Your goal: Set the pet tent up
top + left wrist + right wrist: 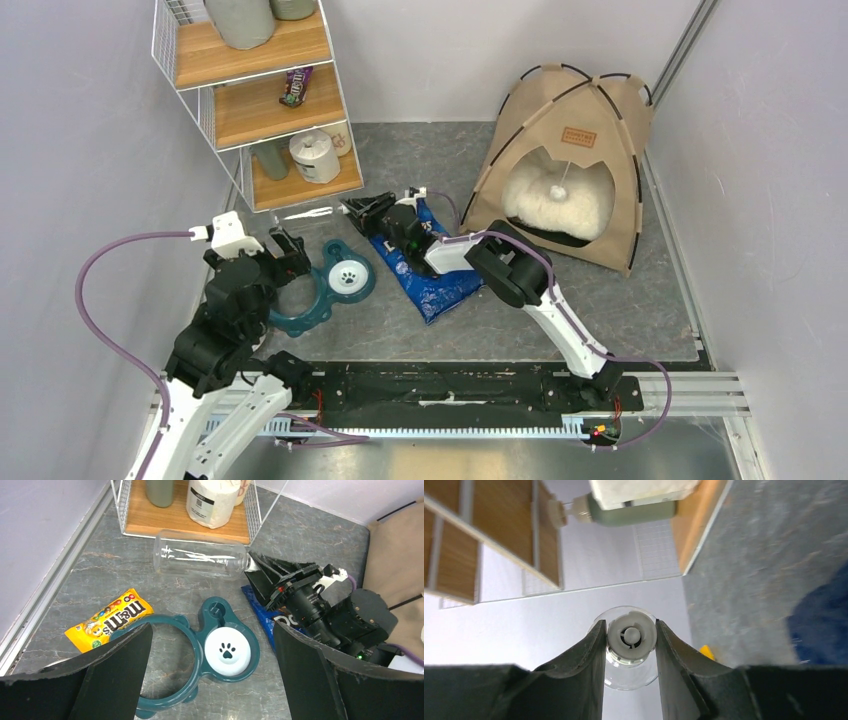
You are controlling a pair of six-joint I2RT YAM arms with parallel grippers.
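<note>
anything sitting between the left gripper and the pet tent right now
Yes. From the left gripper, the teal bowl stand lies just ahead, then the blue bag, and the right arm stretches over that bag, right gripper closed on the cap of the clear bottle. The pet tent stands beyond them at the far right.

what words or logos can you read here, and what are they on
"m&m's": yellow candy bag.
Paw print sign, no words: white bowl in the teal feeder.
Too small or blurred to read: patch on the tent, label on the white jar, brown packet on the shelf.
</note>
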